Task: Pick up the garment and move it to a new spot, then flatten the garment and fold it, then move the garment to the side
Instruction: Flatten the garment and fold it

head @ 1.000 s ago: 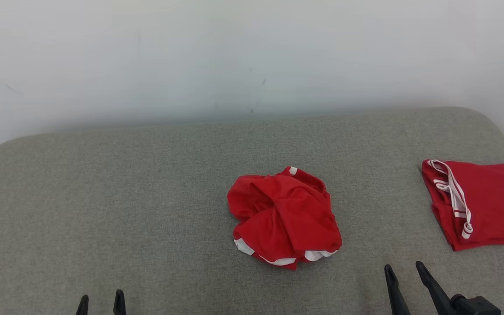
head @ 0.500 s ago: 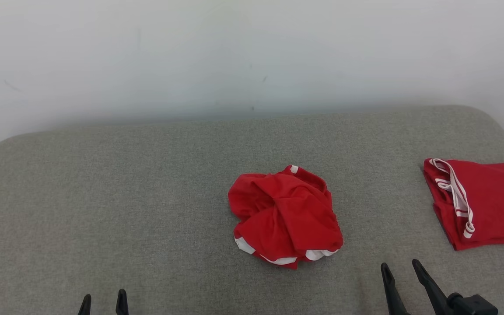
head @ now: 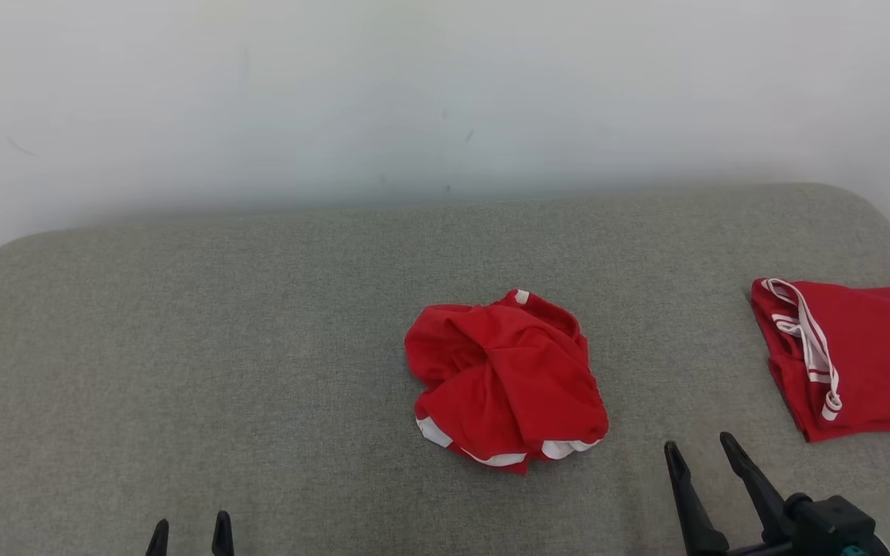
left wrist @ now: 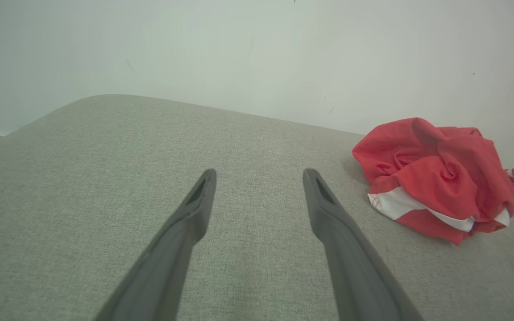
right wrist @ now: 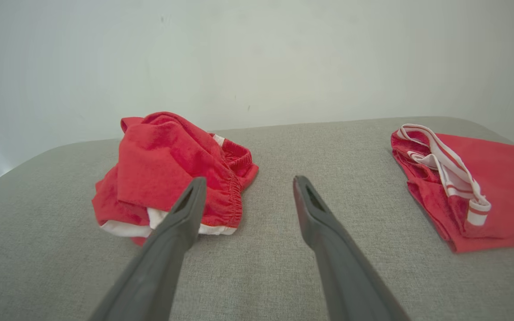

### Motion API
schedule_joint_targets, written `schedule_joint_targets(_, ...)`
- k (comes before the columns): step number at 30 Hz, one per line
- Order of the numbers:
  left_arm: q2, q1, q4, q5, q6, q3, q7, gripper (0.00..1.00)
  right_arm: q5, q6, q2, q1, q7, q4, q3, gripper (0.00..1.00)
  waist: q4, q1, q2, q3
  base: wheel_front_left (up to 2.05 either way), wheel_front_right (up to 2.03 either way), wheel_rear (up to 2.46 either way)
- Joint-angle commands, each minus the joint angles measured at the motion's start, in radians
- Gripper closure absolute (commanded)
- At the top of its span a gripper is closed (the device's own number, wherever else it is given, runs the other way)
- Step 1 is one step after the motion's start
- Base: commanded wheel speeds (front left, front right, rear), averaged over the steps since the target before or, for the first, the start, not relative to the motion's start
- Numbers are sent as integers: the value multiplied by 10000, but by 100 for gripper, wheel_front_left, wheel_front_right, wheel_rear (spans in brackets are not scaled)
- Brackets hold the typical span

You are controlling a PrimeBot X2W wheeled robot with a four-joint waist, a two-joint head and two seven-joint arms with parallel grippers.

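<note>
Before me lies a table (head: 259,347) padded in grey woven fabric, its far corners rounded. Behind it stands a plain white wall (head: 337,100), touched by a few faint dark scuffs (head: 468,136). The light is soft and even.

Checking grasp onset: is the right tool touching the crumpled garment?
Apart. The head view shows bare grey cushion between the right tool and the crumpled garment, with the tool open.

A folded red cloth (head: 870,363) lies on the grey cushion (head: 182,347), white wall (head: 414,93) behind
</note>
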Motion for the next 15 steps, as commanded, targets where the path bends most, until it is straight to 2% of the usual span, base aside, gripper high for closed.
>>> schedule_joint_targets(1, 21, -128, 6, 110, 9, -33, -26, 0, 27, -20, -99, -94, 17, -33, 22, 0, 20, 0, -1, -6, 0, 0, 0)
schedule_joint_targets(6, 115, -231, -28, 179, 9, -467, -26, 0, 74, -20, -237, -203, 76, -155, 42, 0, -18, 0, -1, -26, 0, 0, 0)
schedule_joint_targets(10, 446, -976, 177, -31, 9, -1662, 155, 0, 101, -20, -167, -94, 93, -192, 58, 0, -203, 0, -1, 9, 0, 0, 0)
schedule_joint_targets(13, 713, -2075, 377, -425, 10, -2698, 1384, 0, 116, -20, -81, 0, 115, -163, 107, 0, -436, 0, -1, 61, 0, 0, 0)
schedule_joint_targets(15, 803, -2814, 580, -735, 10, -3231, 2594, 0, 125, -20, -30, -9, 111, -131, 185, 0, -658, 0, -1, 111, 0, 0, 0)
